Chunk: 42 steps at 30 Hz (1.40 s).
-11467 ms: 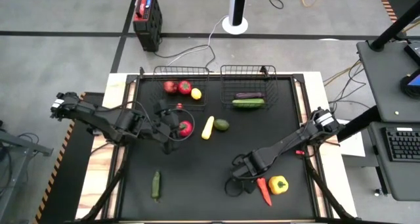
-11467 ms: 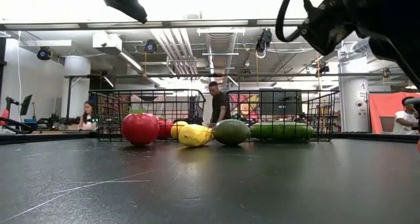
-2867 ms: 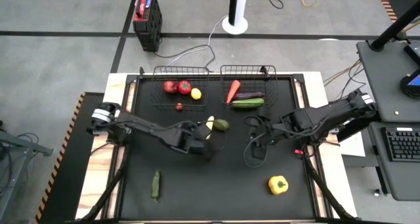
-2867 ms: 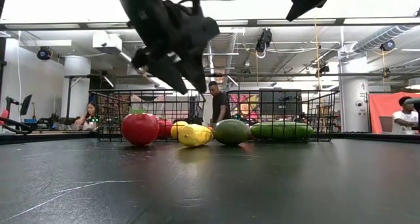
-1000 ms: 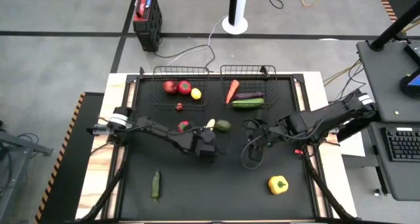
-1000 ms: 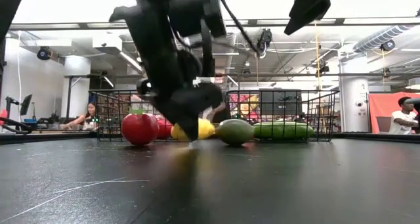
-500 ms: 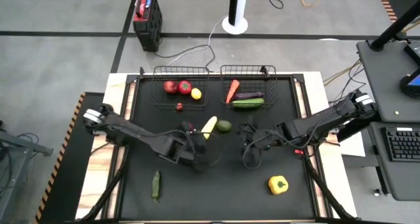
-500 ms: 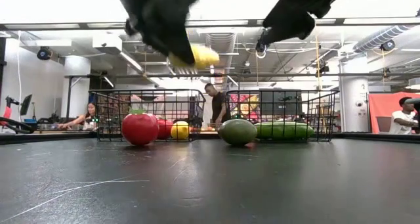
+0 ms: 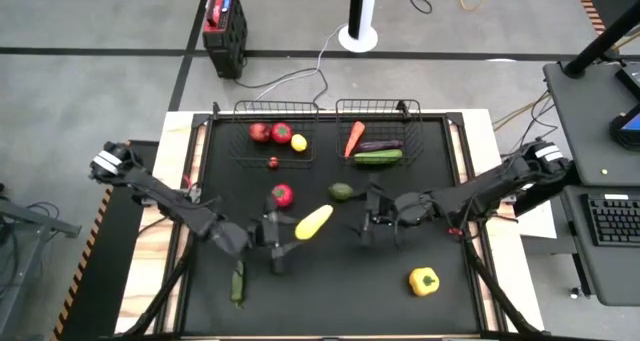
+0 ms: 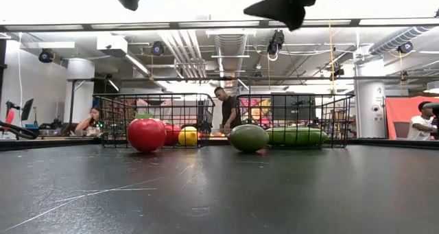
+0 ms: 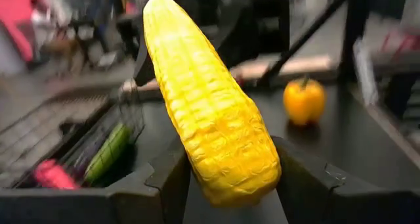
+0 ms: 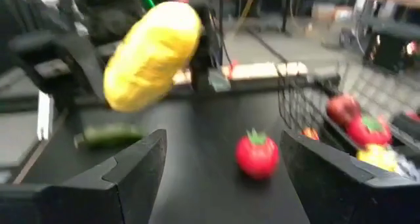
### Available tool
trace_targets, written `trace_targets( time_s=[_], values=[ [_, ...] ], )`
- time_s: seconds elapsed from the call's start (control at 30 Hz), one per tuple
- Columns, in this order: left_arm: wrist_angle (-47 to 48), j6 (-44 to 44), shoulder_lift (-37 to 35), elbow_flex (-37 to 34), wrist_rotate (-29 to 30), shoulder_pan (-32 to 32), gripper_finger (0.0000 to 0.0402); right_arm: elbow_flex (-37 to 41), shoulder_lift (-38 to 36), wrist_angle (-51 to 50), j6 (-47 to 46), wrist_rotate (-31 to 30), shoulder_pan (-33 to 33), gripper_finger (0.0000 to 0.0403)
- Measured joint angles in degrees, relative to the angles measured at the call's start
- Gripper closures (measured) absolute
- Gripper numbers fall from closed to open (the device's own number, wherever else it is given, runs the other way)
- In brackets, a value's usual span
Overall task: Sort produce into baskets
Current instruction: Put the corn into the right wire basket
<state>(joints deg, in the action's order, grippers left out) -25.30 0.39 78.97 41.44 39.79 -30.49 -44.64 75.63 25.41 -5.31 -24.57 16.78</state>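
The yellow corn cob [image 9: 313, 222] hangs above the middle of the counter [image 9: 330, 301], pinched between the jaws of the left gripper [image 11: 226, 184]. A red tomato [image 9: 282, 194] and an avocado [image 9: 341, 191] lie just beyond it; a cucumber [image 9: 237, 281] and a yellow pepper [image 9: 424, 279] sit near the front edge, with bare mat between them. The right gripper [image 9: 368, 224] hovers beside the cob, jaws spread and empty. Both baskets [image 9: 276, 133] stand at the far edge, partly filled. No writing is legible.
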Motion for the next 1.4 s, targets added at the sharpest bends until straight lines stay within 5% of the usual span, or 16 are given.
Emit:
trace_targets(
  time_s=[0.2,0.5,0.9,1.27,1.4],
  values=[
    [-25.7,7.9,-0.4,-11.5,-1.8,0.0,0.0231,0.0,7.0,17.1,2.4,4.8,0.1,0.0115],
    [-29.0,13.2,2.4,-12.8,-1.8,0.0,0.0231,-1.8,19.8,43.4,3.0,5.5,-1.8,0.0115],
    [-29.1,15.3,6.3,-9.9,-1.9,0.1,0.0231,-8.7,25.9,43.9,4.1,11.3,-2.7,0.0128],
    [-28.9,12.7,6.3,-10.1,1.1,0.2,0.0193,-8.7,25.9,43.9,4.9,11.5,-2.7,0.0289],
    [-28.0,11.6,6.3,-10.1,4.5,0.2,0.0172,-8.7,25.5,43.6,5.4,11.5,-2.8,0.0291]
  ],
)
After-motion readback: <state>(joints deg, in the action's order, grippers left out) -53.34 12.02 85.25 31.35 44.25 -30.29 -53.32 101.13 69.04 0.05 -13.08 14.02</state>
